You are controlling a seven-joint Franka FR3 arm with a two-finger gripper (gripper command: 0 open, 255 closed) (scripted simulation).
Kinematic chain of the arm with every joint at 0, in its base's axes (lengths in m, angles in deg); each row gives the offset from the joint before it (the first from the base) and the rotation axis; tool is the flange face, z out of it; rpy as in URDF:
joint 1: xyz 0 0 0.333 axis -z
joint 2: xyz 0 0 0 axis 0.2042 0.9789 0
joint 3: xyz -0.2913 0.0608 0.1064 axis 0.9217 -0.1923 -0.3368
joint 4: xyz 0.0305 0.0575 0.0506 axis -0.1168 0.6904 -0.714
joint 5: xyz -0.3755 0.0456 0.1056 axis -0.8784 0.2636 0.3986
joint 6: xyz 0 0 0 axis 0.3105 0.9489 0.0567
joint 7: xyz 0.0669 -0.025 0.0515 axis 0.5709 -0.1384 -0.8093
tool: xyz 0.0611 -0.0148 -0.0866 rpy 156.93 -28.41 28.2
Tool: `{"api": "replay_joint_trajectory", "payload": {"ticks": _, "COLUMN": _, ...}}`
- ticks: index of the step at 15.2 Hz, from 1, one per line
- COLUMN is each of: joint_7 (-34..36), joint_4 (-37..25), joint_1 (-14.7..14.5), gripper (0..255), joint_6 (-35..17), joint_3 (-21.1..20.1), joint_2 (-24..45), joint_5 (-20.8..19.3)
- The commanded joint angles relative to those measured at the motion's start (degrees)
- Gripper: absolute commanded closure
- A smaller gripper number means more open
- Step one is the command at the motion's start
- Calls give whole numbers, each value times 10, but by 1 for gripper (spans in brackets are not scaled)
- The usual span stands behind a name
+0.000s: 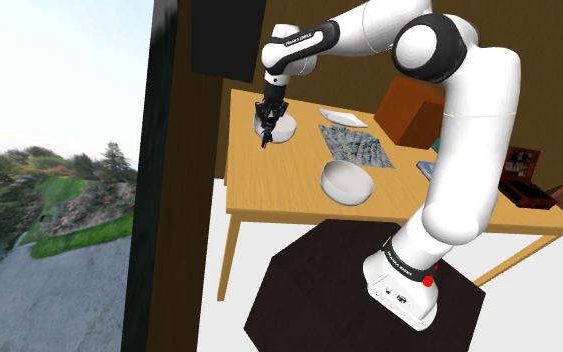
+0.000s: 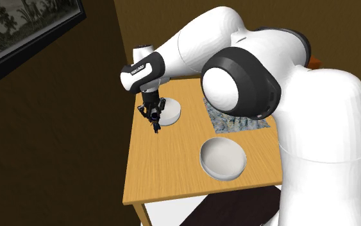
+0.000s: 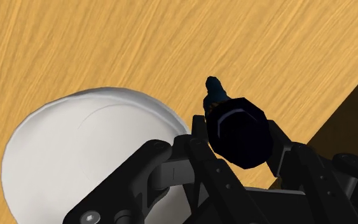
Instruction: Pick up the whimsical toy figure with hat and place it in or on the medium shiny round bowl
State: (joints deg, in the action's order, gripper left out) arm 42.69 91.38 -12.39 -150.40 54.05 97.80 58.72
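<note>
My gripper (image 1: 265,133) (image 2: 156,121) (image 3: 238,137) is shut on a small dark toy figure (image 3: 234,130) with a round black hat and a bluish tip. It hangs just above the wooden table (image 1: 269,190), beside the rim of a small white round bowl (image 1: 281,128) (image 2: 170,112) (image 3: 75,149) at the table's far corner. The figure (image 2: 156,127) is outside that bowl, on the side toward the table's edge. A wider white round bowl (image 1: 346,183) (image 2: 223,157) stands apart, nearer the stand.
A patterned mat (image 1: 357,146) (image 2: 236,121) lies behind the wider bowl. A flat white dish (image 1: 341,118) and a brown box (image 1: 409,110) sit behind it. A dark wall (image 2: 57,128) runs close along the table's edge by the gripper.
</note>
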Motion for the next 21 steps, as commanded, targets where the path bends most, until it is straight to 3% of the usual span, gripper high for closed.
{"api": "replay_joint_trajectory", "payload": {"ticks": 1, "joint_7": 0, "joint_4": -7, "joint_1": 0, "gripper": 255, "joint_6": 14, "joint_3": 1, "joint_2": -7, "joint_5": -1}}
{"api": "replay_joint_trajectory", "payload": {"ticks": 21, "joint_7": 7, "joint_4": -87, "joint_1": 0, "gripper": 255, "joint_6": 145, "joint_3": 3, "joint_2": -58, "joint_5": -8}}
